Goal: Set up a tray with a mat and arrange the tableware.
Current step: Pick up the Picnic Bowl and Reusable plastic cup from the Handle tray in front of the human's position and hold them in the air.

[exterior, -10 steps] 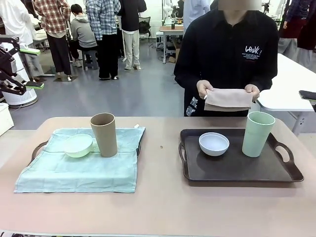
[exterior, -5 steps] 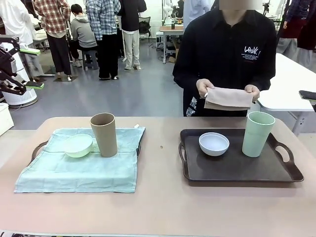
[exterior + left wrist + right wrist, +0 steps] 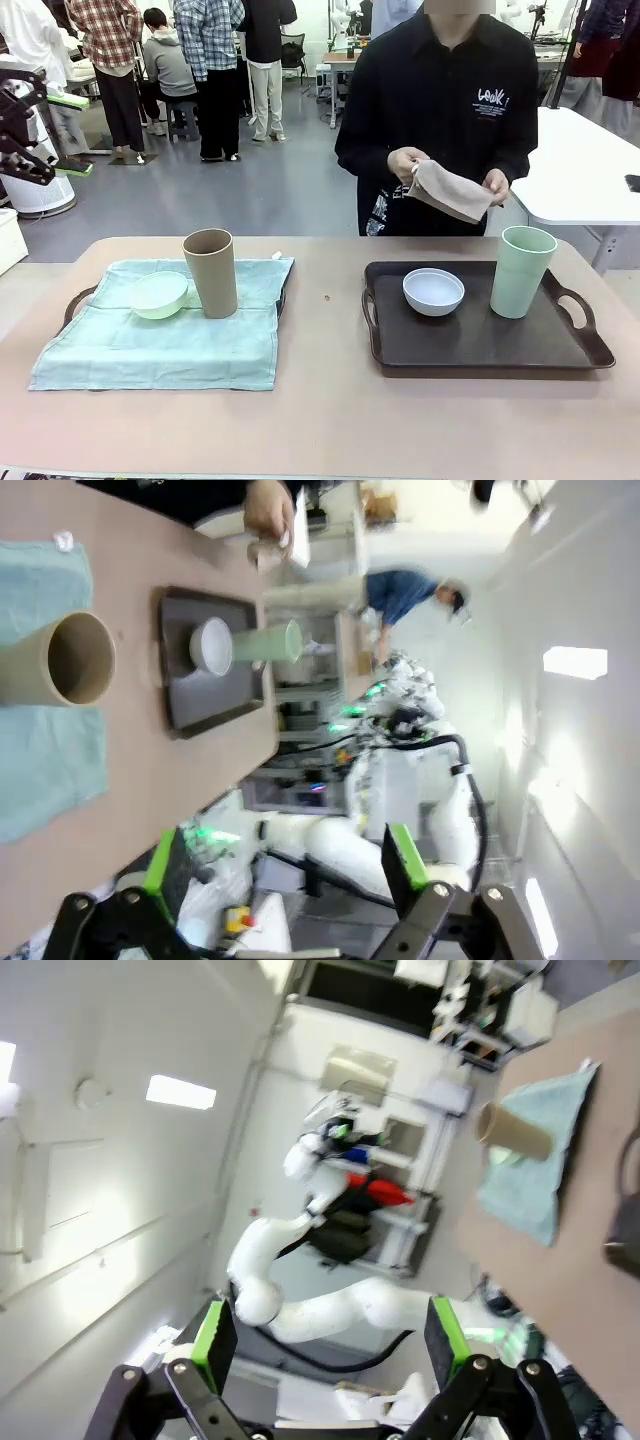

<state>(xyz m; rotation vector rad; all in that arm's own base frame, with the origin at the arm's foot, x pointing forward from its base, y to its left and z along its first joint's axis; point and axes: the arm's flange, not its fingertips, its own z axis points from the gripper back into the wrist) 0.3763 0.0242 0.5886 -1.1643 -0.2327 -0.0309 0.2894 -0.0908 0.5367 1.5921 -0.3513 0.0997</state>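
On the table's right a dark brown tray [image 3: 480, 345] holds a whitish-blue bowl [image 3: 433, 291] and a tall pale green cup [image 3: 522, 271]. At the left a teal mat [image 3: 160, 340] covers a second tray [image 3: 78, 303], with a tan-brown cup [image 3: 211, 272] and a light green bowl [image 3: 158, 295] on it. Across the table a person holds a beige mat [image 3: 448, 190] in both hands. My left gripper [image 3: 65, 135] hangs open high at the far left, well off the table. In the wrist views the left gripper [image 3: 280, 860] and right gripper [image 3: 330, 1345] both stand open and empty.
The table's middle strip between the two trays and its front edge are bare wood. A white table [image 3: 590, 170] stands behind at the right. Several people stand far off in the back left.
The person has shifted slightly left and tilted the beige mat, its right side now hanging lower. Both grippers have moved slightly, and the tableware stays where it was.
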